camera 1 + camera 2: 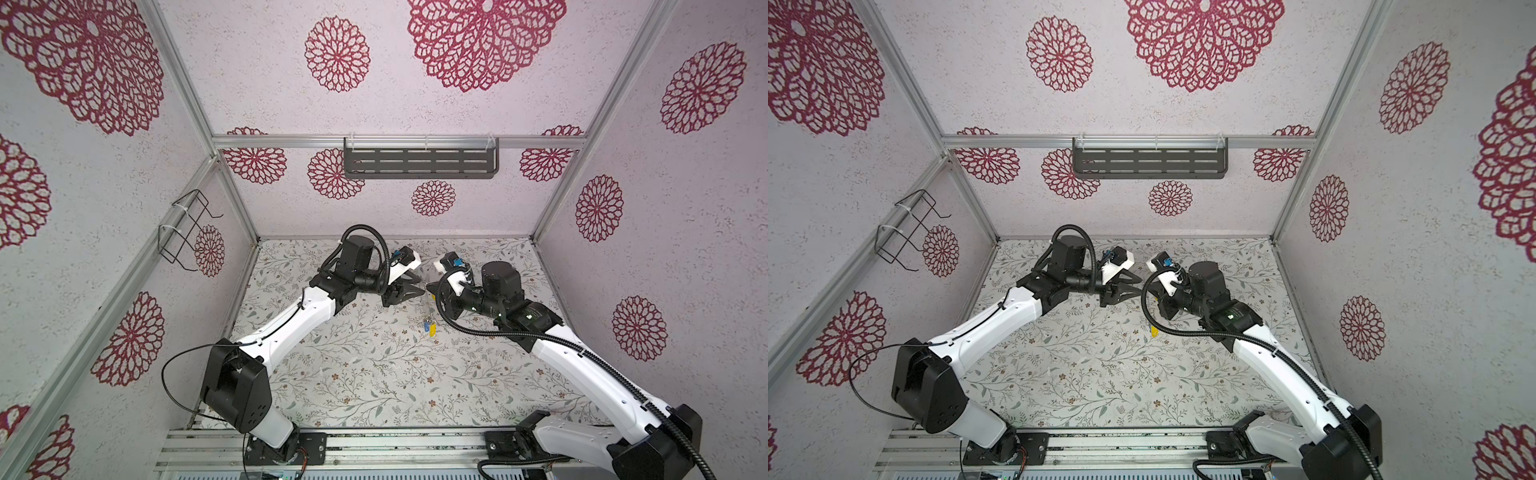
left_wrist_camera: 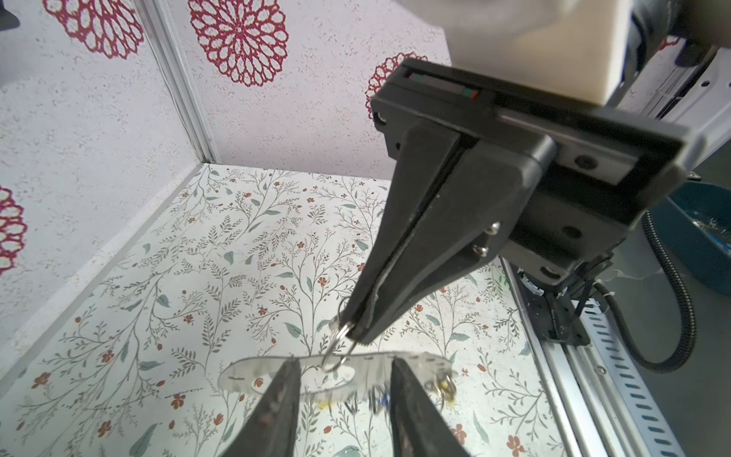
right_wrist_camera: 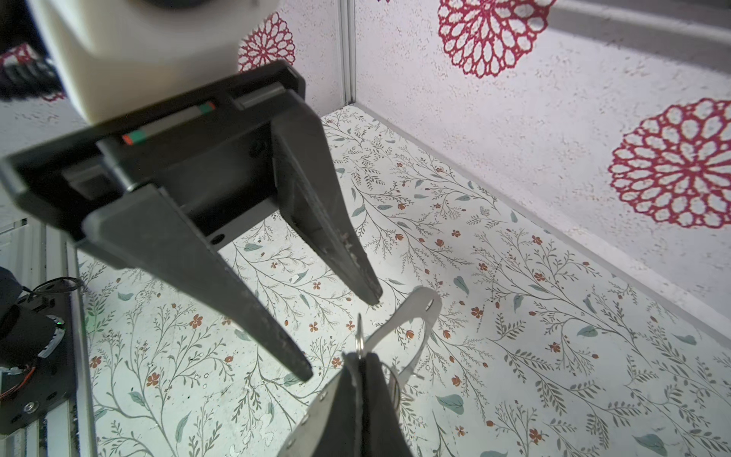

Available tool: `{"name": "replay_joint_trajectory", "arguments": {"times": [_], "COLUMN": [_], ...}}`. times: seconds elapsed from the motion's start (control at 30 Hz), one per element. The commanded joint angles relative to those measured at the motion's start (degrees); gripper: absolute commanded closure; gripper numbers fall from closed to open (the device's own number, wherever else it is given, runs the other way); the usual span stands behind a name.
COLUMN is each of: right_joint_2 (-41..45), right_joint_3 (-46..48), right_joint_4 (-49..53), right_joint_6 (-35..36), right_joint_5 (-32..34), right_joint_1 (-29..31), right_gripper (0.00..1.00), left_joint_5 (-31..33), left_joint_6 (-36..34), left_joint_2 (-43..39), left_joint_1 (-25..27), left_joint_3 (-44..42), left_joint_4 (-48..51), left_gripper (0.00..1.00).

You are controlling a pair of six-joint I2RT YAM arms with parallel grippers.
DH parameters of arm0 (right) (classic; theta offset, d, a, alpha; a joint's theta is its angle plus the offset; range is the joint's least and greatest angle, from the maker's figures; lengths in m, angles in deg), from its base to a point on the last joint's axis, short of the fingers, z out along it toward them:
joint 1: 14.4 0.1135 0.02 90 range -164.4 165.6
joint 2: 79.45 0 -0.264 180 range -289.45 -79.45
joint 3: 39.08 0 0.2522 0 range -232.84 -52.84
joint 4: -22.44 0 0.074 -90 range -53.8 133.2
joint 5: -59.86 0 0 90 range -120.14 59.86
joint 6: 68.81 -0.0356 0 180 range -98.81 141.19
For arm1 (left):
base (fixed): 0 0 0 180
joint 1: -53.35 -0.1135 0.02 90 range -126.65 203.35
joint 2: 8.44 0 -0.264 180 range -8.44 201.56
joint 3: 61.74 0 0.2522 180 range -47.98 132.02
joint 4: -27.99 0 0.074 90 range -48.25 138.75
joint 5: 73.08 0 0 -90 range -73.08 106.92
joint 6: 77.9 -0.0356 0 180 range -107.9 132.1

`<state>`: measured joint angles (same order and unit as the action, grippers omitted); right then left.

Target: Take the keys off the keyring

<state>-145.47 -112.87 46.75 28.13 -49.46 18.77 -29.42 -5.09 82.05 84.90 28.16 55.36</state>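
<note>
The keyring [image 2: 273, 376], a flat grey horseshoe plate, hangs in the air over the floral table. It dangles from a small silver split ring [image 2: 336, 350] that my right gripper [image 2: 350, 330] [image 3: 362, 358] is shut on. Blurred blue and yellow keys [image 2: 443, 389] [image 1: 429, 328] hang from the plate's rim. In both top views they dangle below the two grippers [image 1: 1154, 331]. My left gripper [image 2: 344, 364] [image 3: 342, 338] faces the right one [image 1: 428, 286] and is open. Its fingers [image 2: 277, 403] stand apart close against the plate, holding nothing.
A dark slotted shelf [image 1: 419, 162] hangs on the back wall. A black wire holder [image 1: 187, 232] is tied to the left wall. An aluminium rail [image 1: 374, 449] carries both arm bases at the front. A blue bin [image 2: 696, 237] sits outside the cell.
</note>
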Motion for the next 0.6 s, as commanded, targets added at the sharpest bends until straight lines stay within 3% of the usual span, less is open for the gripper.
{"name": "replay_joint_trajectory", "arguments": {"times": [0.0, 0.37, 0.57], "right_joint_2": [2.1, 2.4, 2.5], "right_joint_3": [-0.3, -0.3, 0.0], "right_joint_4": [-4.5, -6.3, -7.0], "right_joint_6": [-1.4, -3.3, -4.1], "right_joint_5": [-3.1, -5.3, -3.7], "right_joint_1": [0.3, 0.3, 0.3], "right_gripper": [1.0, 1.0, 1.0], "left_joint_5": [-2.5, -3.0, -5.0], "left_joint_6": [0.2, 0.5, 0.4], "left_joint_2": [1.3, 2.4, 3.6], "left_joint_1": [-0.4, -0.3, -0.3], "left_joint_3": [1.9, 2.3, 3.5], "left_joint_4": [-0.5, 0.9, 2.4], "left_gripper": [0.66, 0.68, 0.94]}}
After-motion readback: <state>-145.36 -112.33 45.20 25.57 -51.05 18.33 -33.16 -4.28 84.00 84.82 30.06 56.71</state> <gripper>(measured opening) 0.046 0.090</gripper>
